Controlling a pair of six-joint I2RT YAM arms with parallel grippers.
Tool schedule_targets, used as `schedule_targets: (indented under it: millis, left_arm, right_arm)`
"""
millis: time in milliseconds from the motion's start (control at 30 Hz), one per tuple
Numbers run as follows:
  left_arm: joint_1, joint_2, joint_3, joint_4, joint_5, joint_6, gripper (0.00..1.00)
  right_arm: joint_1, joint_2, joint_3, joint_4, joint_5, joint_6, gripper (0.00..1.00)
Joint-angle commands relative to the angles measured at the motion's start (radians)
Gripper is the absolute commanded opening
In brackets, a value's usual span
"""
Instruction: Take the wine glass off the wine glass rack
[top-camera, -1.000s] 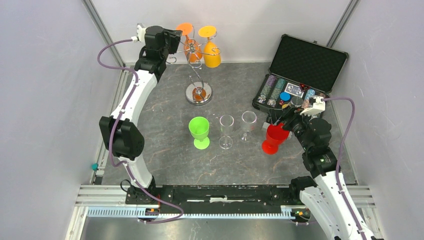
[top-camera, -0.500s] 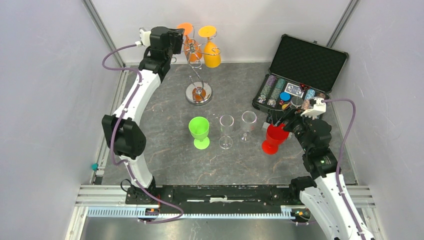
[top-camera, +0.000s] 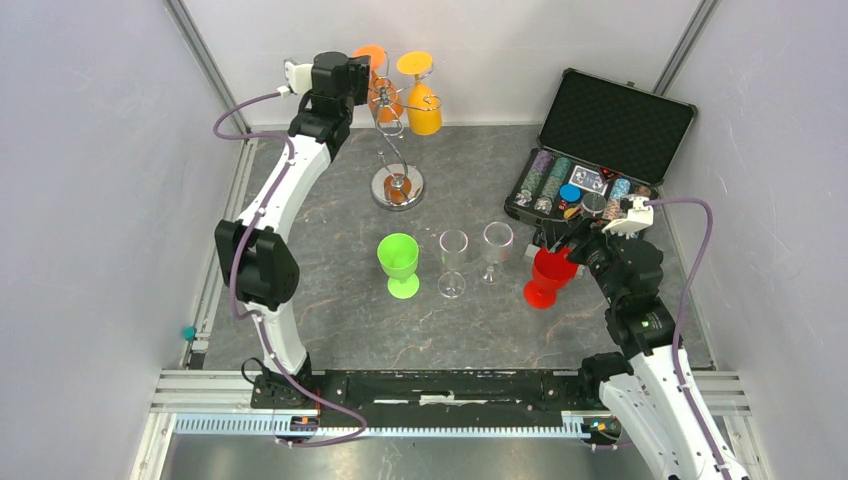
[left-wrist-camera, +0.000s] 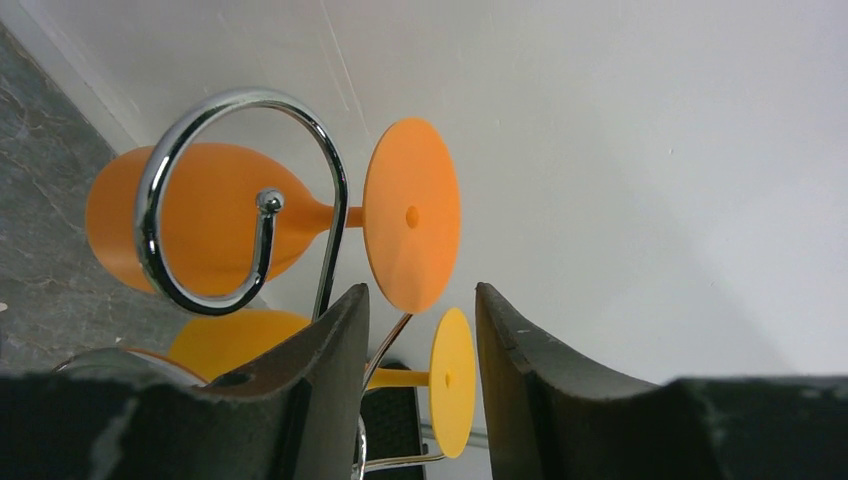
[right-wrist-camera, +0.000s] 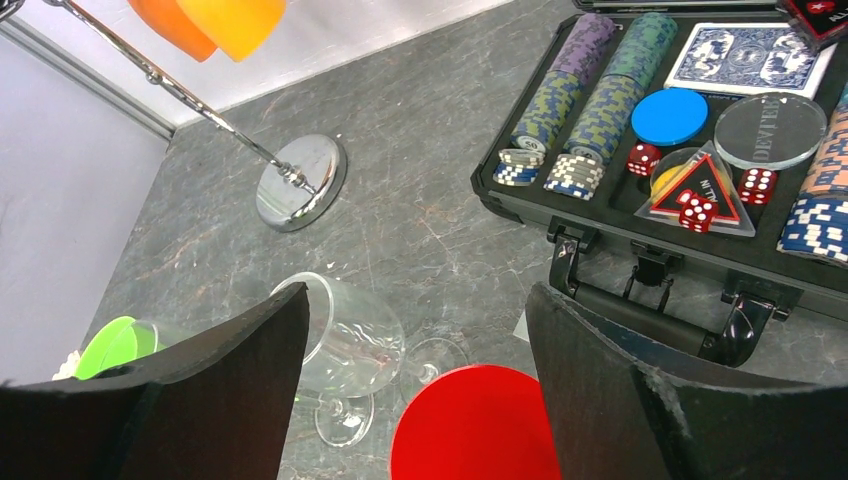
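Glossy metal rack (left-wrist-camera: 150, 210), matt plastic glass (left-wrist-camera: 412, 215)

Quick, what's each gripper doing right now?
Left gripper: open, holding nothing, at the orange wine glass foot.
Right gripper: open, holding nothing, over the red glass.

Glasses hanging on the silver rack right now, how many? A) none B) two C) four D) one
B: an orange glass and a yellow glass hang upside down from the top arms of the rack, and nothing else hangs there.
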Motion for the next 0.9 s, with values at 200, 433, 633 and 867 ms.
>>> schedule_targets:
  millis: [200, 433, 633, 867]
  left_arm:
    - [0.001, 0.048, 0.028, 0.118, -0.03, -0.08, 0.43]
    - [0.008, 0.06, 0.013, 0.188, -0.02, -0.12, 0.23]
    - [0.009, 0.078, 0.021, 0.229, 0.013, -0.132, 0.02]
    - [0.012, 0.04, -0.019, 0.29, 0.051, -0.13, 0.02]
  right_arm:
    - [-0.002, -0.011, 0.008, 0.007, 0.036, -0.019, 0.84]
    - [-0.002, -0.014, 0.015, -0.004, 0.043, -0.025, 0.84]
    - [-0.002, -0.01, 0.018, -0.004, 0.033, -0.029, 0.84]
    - [-0.003, -0.013, 0.019, -0.003, 0.031, -0.025, 0.84]
